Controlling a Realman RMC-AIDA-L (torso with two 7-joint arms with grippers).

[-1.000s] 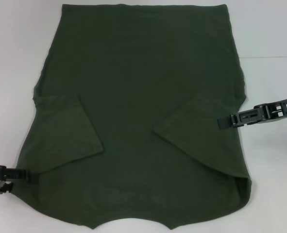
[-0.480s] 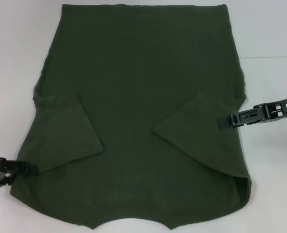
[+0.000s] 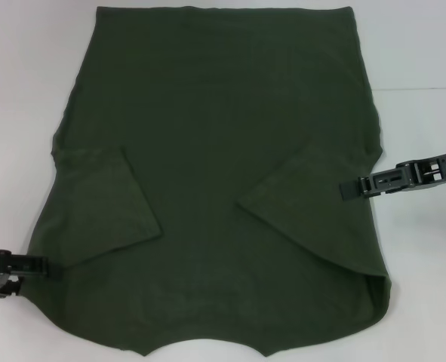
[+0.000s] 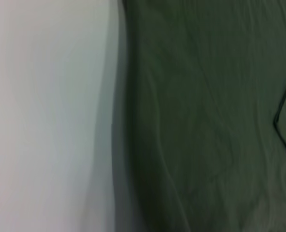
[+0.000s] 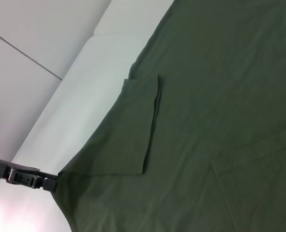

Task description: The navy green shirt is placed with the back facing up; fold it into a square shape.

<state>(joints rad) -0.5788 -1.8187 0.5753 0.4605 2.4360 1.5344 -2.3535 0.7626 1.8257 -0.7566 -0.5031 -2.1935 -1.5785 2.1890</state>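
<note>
The dark green shirt (image 3: 215, 181) lies flat on the white table (image 3: 419, 302), spread wide, with its curved neck edge nearest my body and its straight hem at the far side. It is my landmark for everything below.

My left gripper (image 3: 49, 268) sits low at the shirt's left edge, near the neck end, just below the outer corner of the folded left sleeve (image 3: 102, 204). Its tip meets the fabric edge; I cannot tell how far the fingers are apart or whether cloth is caught between them. In the right wrist view the same gripper (image 5: 51, 182) shows as a dark bar touching the shirt's border.

Left wrist view: only the shirt (image 4: 205, 116) and bare table (image 4: 46, 116), with the fabric edge running between them. Soft wrinkles in the cloth.

My right gripper (image 3: 346, 188) reaches in farther up, over the shirt's right side, at the outer end of the folded right sleeve (image 3: 306, 204). Its tip overlaps the fabric in the picture. Height over the fabric, finger spacing and any hold on the cloth: cannot tell.

Both sleeves are turned inward onto the shirt's back, their edges slanting toward the middle.
</note>
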